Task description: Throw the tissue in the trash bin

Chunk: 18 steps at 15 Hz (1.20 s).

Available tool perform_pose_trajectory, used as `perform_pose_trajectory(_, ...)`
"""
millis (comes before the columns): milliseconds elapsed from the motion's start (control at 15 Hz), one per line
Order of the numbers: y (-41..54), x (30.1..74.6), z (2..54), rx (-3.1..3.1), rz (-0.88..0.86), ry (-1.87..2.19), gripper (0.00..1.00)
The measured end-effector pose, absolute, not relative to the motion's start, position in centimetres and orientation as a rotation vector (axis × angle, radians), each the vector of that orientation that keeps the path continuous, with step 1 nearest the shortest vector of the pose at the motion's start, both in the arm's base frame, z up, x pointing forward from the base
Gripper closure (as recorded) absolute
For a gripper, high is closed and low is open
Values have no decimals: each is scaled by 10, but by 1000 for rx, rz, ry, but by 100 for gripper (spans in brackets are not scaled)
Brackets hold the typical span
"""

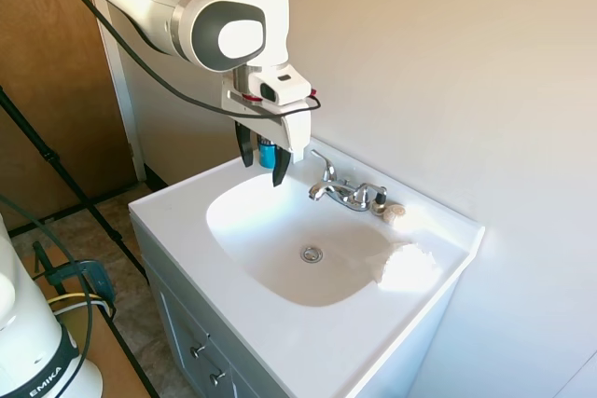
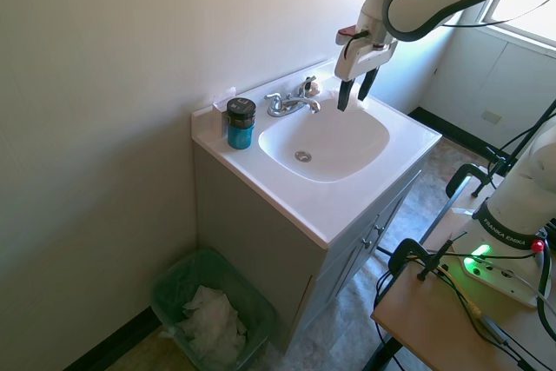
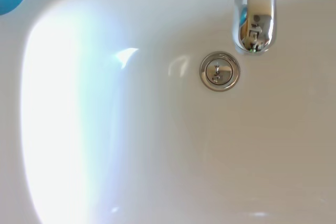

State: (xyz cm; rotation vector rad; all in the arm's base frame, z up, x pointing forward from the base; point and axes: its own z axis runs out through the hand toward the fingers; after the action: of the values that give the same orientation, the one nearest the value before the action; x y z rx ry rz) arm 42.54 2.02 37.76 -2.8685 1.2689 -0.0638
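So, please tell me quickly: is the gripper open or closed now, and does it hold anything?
Gripper: open, holding nothing, above the sink basin. The tissue lies on the counter, untouched.

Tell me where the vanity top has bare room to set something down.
The widest bare patch is the front strip of the countertop, between the basin and the front edge. The corner beside the blue jar is narrow. Behind the basin it is crowded: faucet, a beige lump, and the tissue on the far side. The tool hangs open above the basin.
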Motion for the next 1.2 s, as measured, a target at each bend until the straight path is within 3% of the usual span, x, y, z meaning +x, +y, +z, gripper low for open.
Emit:
perform_pose_trajectory(467,-3,448,394,-2776,-113,1398,0)
perform_pose_trajectory(867,-97,485,396,-2601,-141,1657,0)
perform_pose_trajectory(1200,-173,483,367,-2477,-172,1858,0)
